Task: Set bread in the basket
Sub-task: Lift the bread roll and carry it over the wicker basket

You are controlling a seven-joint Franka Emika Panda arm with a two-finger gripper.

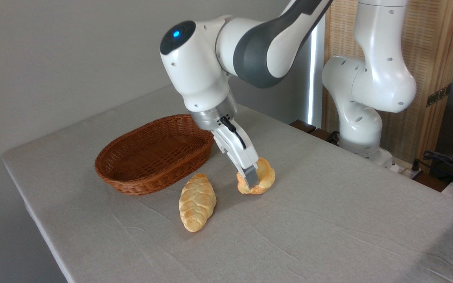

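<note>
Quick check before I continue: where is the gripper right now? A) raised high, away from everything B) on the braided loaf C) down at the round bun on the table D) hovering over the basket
C: the gripper is lowered onto the round bun, which sits on the table to the right of the braided loaf; the basket holds nothing and stands to the left.

The claw [255, 179] is lowered onto the golden-orange bun [265, 177], which rests on the grey cloth-covered surface [328, 220]; one grey finger [251, 176] is seen against the bun's near side, the other is hidden. A paler braided loaf [196, 202] lies just left of it. The empty wicker basket [132, 181] sits beyond the loaf.
</note>
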